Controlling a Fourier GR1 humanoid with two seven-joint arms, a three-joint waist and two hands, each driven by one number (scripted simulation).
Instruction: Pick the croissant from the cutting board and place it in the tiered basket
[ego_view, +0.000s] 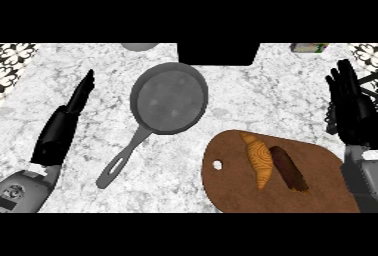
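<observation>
Nothing done yet: the croissant (258, 159) lies untouched on the board (229, 185), below and inward of the right hand (351, 107), which hangs fingers straight, holding nothing; left hand (77, 97) likewise open, and the basket partly in view behind the right hand.

the left hand (65, 125) is matte black, long and narrow, with slim black fingers (86, 85) tapering to points, and it joins a rounded grey forearm (22, 190) that carries a small dark rectangular marking near its lower edge. the right hand (353, 112) is likewise black, its fingers (341, 80) appearing as ridged, segmented bars set side by side. below it sits a grey forearm housing (360, 180) with a lighter grey collar at the wrist.
</observation>
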